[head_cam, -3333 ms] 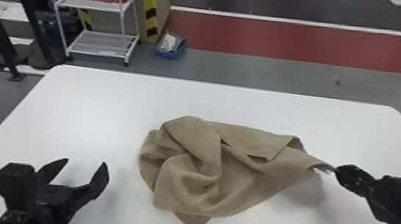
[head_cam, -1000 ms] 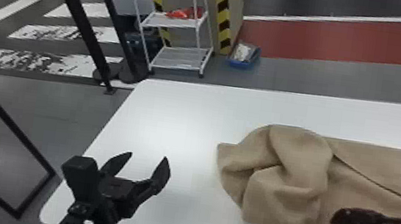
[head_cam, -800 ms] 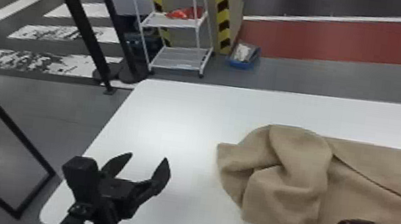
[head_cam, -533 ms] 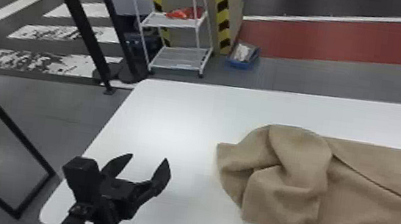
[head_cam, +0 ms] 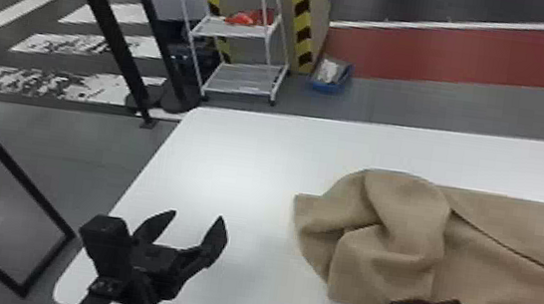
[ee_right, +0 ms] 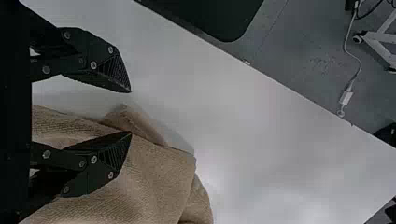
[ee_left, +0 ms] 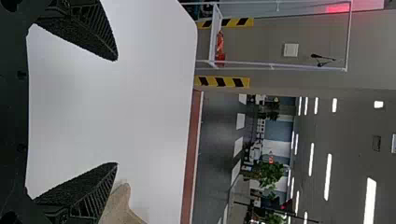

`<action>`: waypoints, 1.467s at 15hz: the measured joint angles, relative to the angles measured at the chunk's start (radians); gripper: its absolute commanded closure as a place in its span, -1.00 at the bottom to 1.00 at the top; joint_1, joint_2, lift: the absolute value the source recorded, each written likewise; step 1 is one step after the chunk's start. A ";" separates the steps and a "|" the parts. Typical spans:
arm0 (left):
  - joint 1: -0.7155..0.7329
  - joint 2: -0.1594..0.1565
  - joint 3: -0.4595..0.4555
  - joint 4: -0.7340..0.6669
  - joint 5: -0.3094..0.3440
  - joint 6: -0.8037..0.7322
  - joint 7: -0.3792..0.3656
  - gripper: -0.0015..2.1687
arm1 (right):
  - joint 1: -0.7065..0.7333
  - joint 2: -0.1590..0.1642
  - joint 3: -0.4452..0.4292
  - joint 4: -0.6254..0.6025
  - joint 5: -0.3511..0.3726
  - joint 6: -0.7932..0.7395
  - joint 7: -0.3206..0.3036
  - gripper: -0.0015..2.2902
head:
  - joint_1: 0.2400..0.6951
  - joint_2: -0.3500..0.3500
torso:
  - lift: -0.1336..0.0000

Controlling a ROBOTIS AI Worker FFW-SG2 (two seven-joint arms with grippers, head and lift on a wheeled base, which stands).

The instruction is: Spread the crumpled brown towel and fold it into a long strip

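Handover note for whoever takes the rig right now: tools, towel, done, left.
Left tool: open, nothing between its fingers, over the table left of the towel.
Right tool: open, at the towel's near edge; can't tell if it touches the cloth.
Brown towel: on the table, left end bunched in thick folds; farther right it lies flatter, with a flap folded over.
Done: only that flatter part; not fully spread, no long strip.
Left: open out the bunched end, flatten, then fold into a strip.
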State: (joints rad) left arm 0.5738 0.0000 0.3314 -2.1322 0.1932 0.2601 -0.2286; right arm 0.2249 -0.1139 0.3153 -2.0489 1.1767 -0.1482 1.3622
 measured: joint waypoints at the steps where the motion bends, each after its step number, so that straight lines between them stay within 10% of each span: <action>1: 0.000 0.000 0.004 0.002 0.006 0.000 0.000 -0.93 | -0.013 0.009 0.011 0.021 0.011 0.000 0.000 -0.41 | 1.00 1.00 | -0.86; 18: -0.028 0.000 0.021 0.038 0.023 0.003 0.000 -0.93 | -0.043 0.014 0.009 0.061 0.081 0.019 0.000 -0.28 | 1.00 1.00 | -0.86; 22: -0.030 0.000 0.021 0.041 0.023 0.003 0.000 -0.93 | -0.045 0.014 0.010 0.068 0.088 0.013 0.000 0.06 | 1.00 1.00 | -0.86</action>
State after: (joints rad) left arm 0.5435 0.0000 0.3524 -2.0910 0.2163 0.2632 -0.2285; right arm 0.1802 -0.0998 0.3249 -1.9813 1.2645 -0.1347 1.3620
